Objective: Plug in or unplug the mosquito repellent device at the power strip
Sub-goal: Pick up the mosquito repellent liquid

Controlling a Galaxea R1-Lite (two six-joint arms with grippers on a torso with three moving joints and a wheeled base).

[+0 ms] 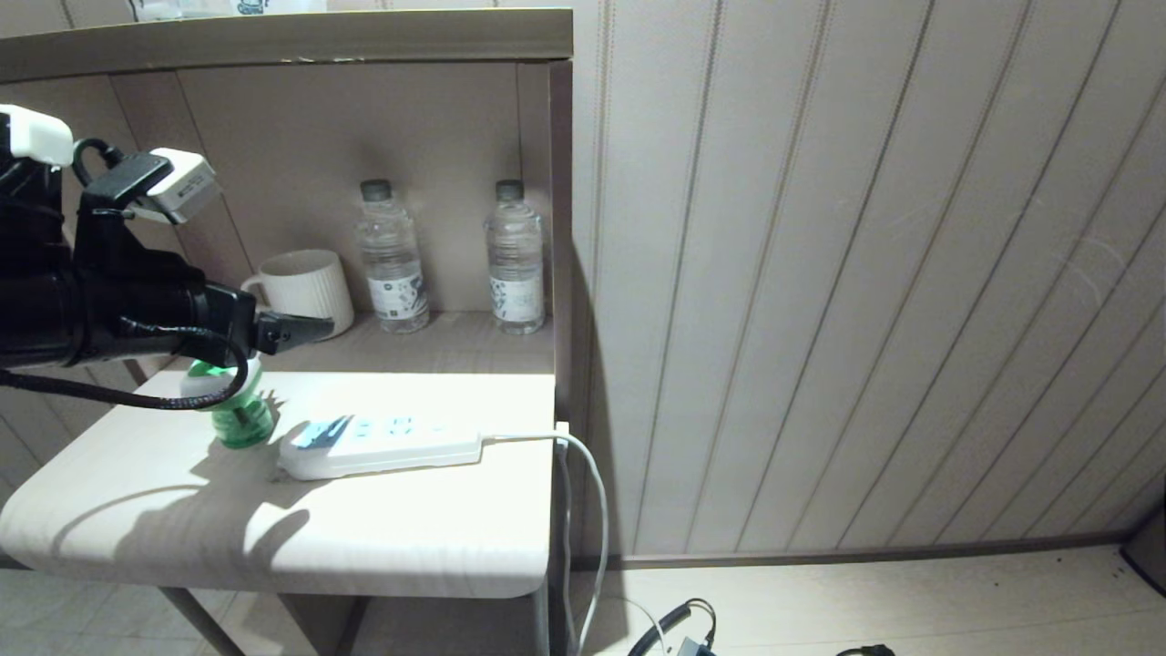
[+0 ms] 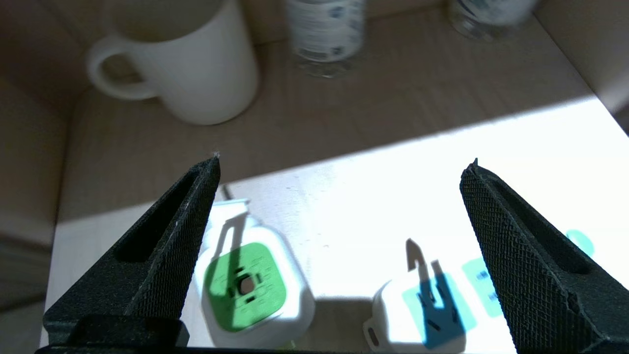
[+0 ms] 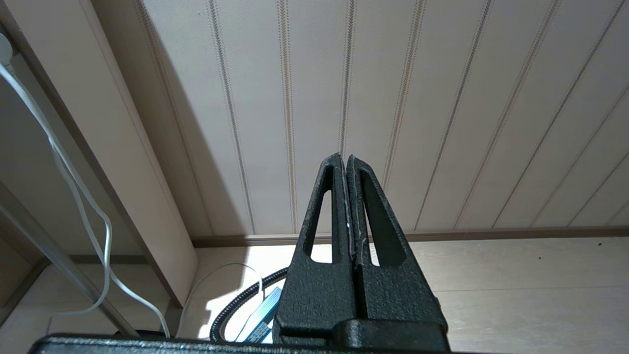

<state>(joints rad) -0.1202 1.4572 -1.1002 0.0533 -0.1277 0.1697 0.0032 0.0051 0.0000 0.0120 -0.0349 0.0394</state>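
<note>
Left gripper point(image 2: 339, 162) hangs spread wide and empty above the mosquito repellent device point(image 1: 235, 405), unplugged beside the power strip point(image 1: 383, 445); right gripper point(image 3: 346, 162) pressed together.

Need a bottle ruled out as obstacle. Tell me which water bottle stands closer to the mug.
The left water bottle, beside the mug. The right water bottle stands by the shelf's side wall.

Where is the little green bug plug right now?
In the head view the repellent device stands on the left of the white table, unplugged, just left of the power strip and under the open left gripper.
</note>
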